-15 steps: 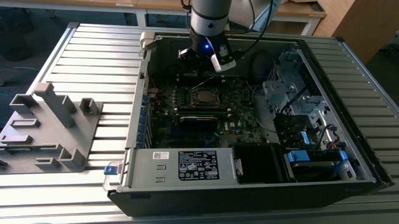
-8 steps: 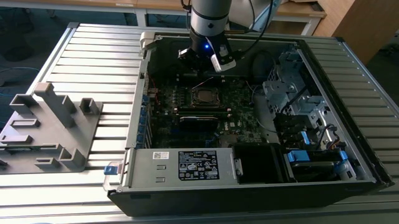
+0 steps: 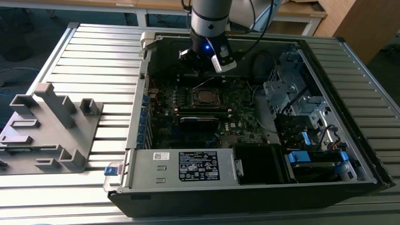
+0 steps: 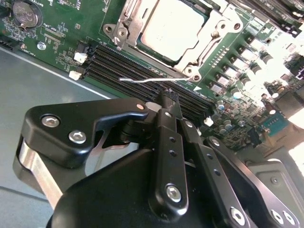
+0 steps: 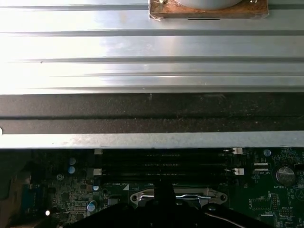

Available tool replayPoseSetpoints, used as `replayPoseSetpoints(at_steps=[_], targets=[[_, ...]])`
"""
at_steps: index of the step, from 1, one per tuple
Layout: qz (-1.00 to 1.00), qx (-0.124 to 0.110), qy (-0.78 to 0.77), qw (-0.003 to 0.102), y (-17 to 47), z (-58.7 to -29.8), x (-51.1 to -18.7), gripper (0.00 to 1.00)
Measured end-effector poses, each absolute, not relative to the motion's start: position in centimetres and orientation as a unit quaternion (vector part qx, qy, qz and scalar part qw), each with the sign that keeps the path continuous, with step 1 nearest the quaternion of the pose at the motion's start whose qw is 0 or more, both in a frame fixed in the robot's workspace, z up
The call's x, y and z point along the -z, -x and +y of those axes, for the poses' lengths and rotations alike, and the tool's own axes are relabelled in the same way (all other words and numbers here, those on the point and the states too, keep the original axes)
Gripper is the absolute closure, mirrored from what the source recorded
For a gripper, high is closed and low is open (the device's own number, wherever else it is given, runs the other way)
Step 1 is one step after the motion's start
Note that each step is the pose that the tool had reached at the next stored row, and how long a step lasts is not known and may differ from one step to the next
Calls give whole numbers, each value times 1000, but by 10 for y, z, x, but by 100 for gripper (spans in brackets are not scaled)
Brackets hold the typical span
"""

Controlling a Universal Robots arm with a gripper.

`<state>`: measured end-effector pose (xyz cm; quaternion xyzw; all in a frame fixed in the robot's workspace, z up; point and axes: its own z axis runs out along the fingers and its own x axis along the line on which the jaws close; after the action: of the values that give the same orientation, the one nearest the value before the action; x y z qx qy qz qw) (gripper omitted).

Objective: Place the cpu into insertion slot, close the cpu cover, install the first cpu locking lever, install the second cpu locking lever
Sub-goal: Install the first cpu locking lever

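Silver-grey, the cpu [image 4: 173, 28] lies flat in the slot [image 3: 195, 98] near the middle of the green board [image 4: 57, 42]. The cover [image 4: 209, 40] is down over it, and its metal frame surrounds the chip's face on all sides. From the cover's corner a thin wire lever [image 4: 152, 80] sticks out sideways. It lies loose across the black memory slots [image 4: 123, 66] that run along one edge of the slot.

The gripper [image 4: 168, 98] hangs just beside that lever, over the memory slots. Its black fingers [image 4: 166, 137] are drawn together with nothing between them, and their tip is near the wire. Whether the tip touches the wire cannot be told. A coin battery [image 4: 24, 13] sits near a corner of the board, well apart from the slot.

In the exterior view the board lies in an open case [image 3: 250, 192] on a ribbed metal counter [image 3: 93, 56]. The arm comes down at one edge of the case, and a labelled power supply [image 3: 187, 166] fills the opposite edge. A grey plastic fixture [image 3: 50, 126] stands by the counter's edge on the exterior view's left, apart from the case.
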<state>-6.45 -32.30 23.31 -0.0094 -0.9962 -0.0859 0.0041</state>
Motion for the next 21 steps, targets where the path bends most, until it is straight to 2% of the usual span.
replayPoseSetpoints(at_steps=[3,12,16,21], targets=[[-996,86,9,-2,65,-323,-232,89],[-996,86,9,-2,61,-323,-231,89],[-996,87,8,-7,61,-323,-230,89],[-996,87,8,-7,61,-323,-229,89]])
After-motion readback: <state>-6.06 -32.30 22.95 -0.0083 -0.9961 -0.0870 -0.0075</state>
